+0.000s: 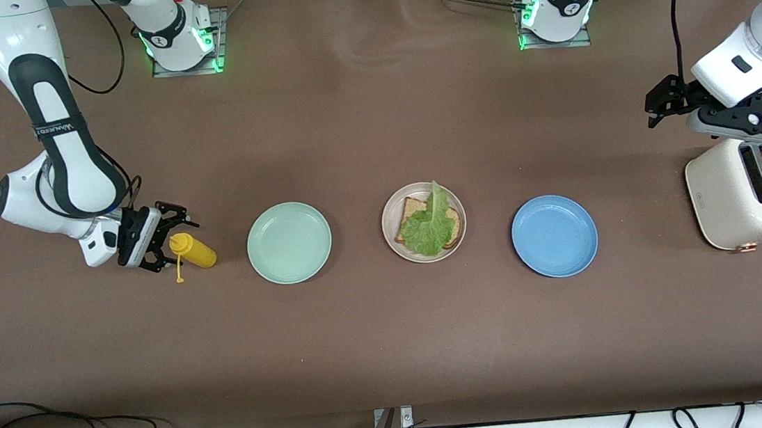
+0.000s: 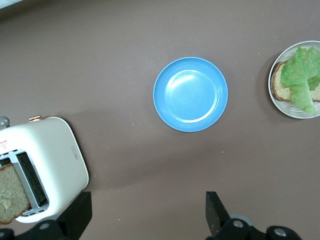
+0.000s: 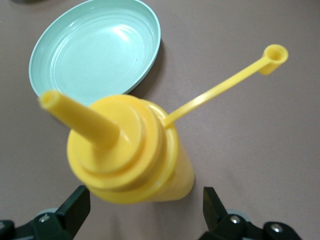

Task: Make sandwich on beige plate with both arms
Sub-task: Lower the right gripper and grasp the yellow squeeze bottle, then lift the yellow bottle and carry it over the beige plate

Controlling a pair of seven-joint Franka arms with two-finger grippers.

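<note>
The beige plate point(image 1: 389, 214), mid-bench, holds one bread slice point(image 1: 414, 211) under ruffled lettuce point(image 1: 430, 227) (toaster point(image 1: 729, 201) holds another). Left tool point(image 1: 669, 101) spread over bench; right tool point(image 1: 170, 240) spread around the yellow bottle point(image 1: 197, 252).

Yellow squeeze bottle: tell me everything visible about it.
The yellow plastic squeeze bottle stands upright on the brown table, toward the right arm's end, beside the round mint-green plate without touching it. Its tapered nozzle is uncapped; the small cap dangles on a thin yellow tether. The right pincer brackets it with fingers open, not yet gripping.
</note>
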